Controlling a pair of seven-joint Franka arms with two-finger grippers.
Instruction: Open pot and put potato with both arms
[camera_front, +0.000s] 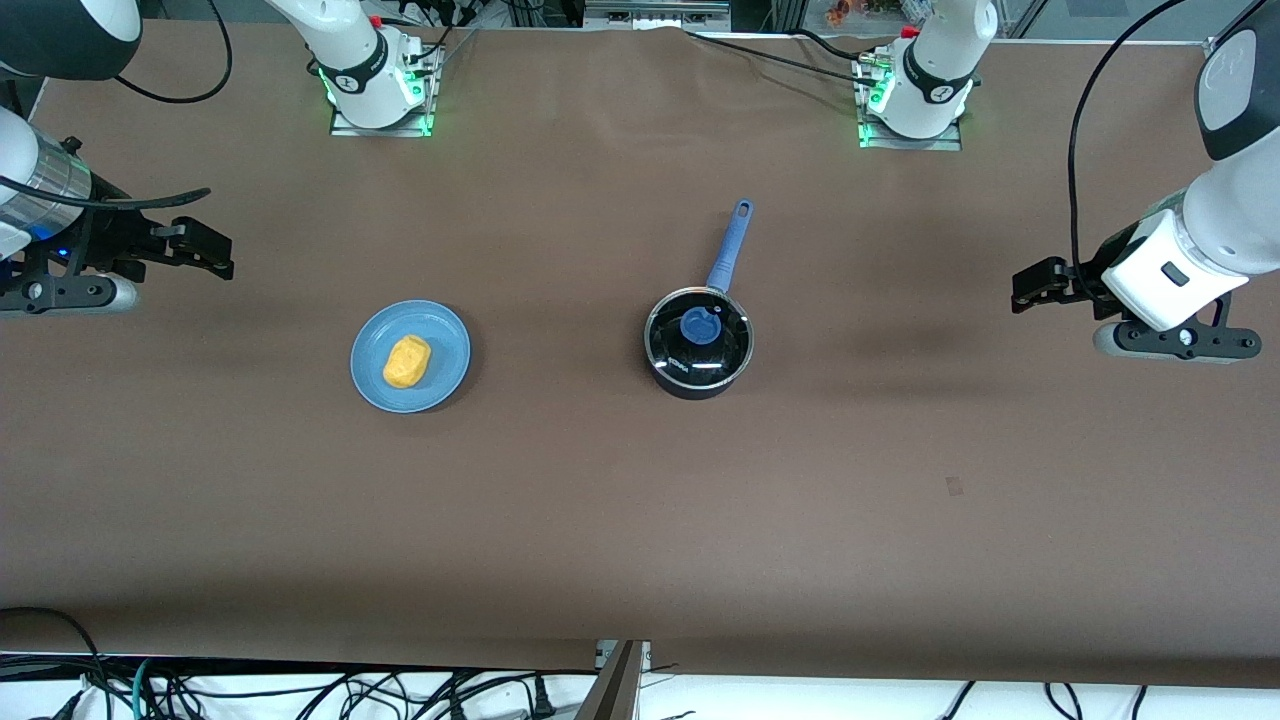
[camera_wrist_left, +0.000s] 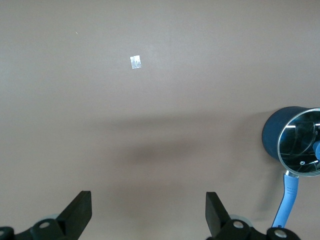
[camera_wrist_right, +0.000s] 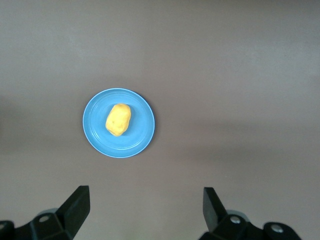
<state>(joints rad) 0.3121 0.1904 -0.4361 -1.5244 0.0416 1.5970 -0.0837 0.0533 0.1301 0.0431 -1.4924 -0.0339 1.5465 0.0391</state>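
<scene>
The black pot (camera_front: 694, 387) stands mid-table with its glass lid (camera_front: 722, 352) on, blue knob (camera_front: 700, 325) up, and its blue handle (camera_front: 729, 246) pointing toward the robot bases. The yellow potato (camera_front: 407, 360) lies on a light-blue plate (camera_front: 450, 345) toward the right arm's end. My left gripper (camera_front: 1024, 285) is open and empty above bare table at the left arm's end. Its wrist view (camera_wrist_left: 148, 200) shows the pot (camera_wrist_left: 272, 141) at the edge. My right gripper (camera_front: 222, 252) is open and empty above bare table at its end. Its wrist view (camera_wrist_right: 145, 196) shows the potato (camera_wrist_right: 118, 119) on the plate (camera_wrist_right: 141, 131).
A small pale tape mark (camera_front: 955, 487) lies on the brown tablecloth nearer the front camera, also in the left wrist view (camera_wrist_left: 135, 62). The arm bases (camera_front: 380, 85) stand along the table edge farthest from the camera. Cables hang below the near edge.
</scene>
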